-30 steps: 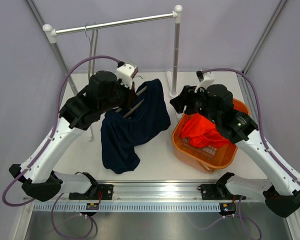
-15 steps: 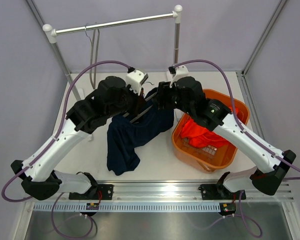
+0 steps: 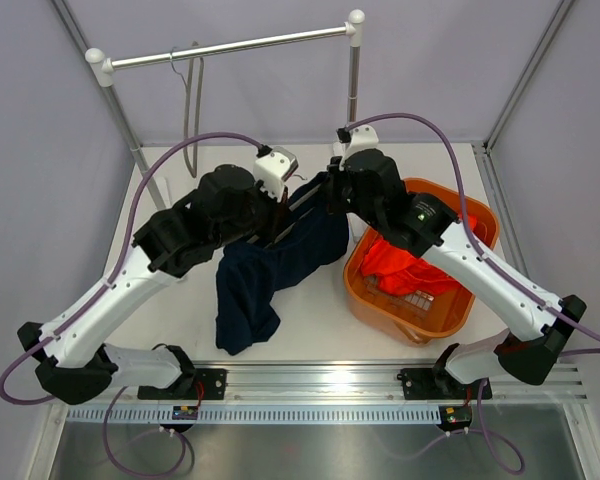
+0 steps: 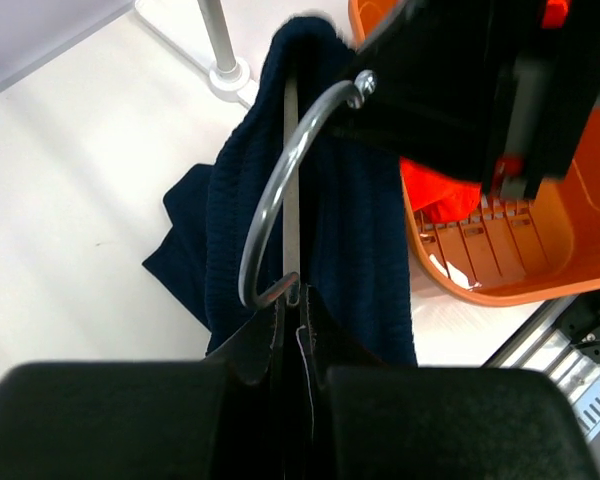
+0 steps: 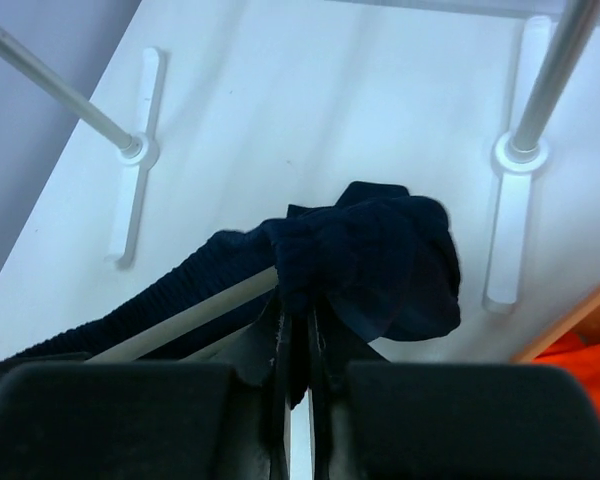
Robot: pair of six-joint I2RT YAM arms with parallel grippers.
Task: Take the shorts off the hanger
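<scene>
The white surface [image 3: 320,320] is lying beneath everything, with a smooth metal clothes rail [image 3: 230,47] standing across at 12 o'clock and a glossy orange plastic basket [image 3: 460,310] with a slotted floor sitting at 3 o'clock, holding a crumpled red garment [image 3: 395,265]. The shorts [image 3: 250,290], a soft, ribbed navy knit, are hanging at the centre. Their upper part is draping over the hanger [image 4: 291,200] and the rest is trailing down toward 7 o'clock.

The hanger, a thin straight bar with a curved wire hook, is being held by the left gripper [image 4: 292,310]. Its jaws are pressing together on the metal just where hook and bar meet.

The right arm is the one that has been moving. A second ago it was hovering over the basket with its jaws apart. Now the right gripper [image 5: 297,320] is reaching in at 1 o'clock of the shorts and pinching a bunched fold of knit beside the bar. With one arm bracing the hanger and the other gripping cloth, the pull-off is probably about to start. The stretchy fabric may drag along the bar.
</scene>
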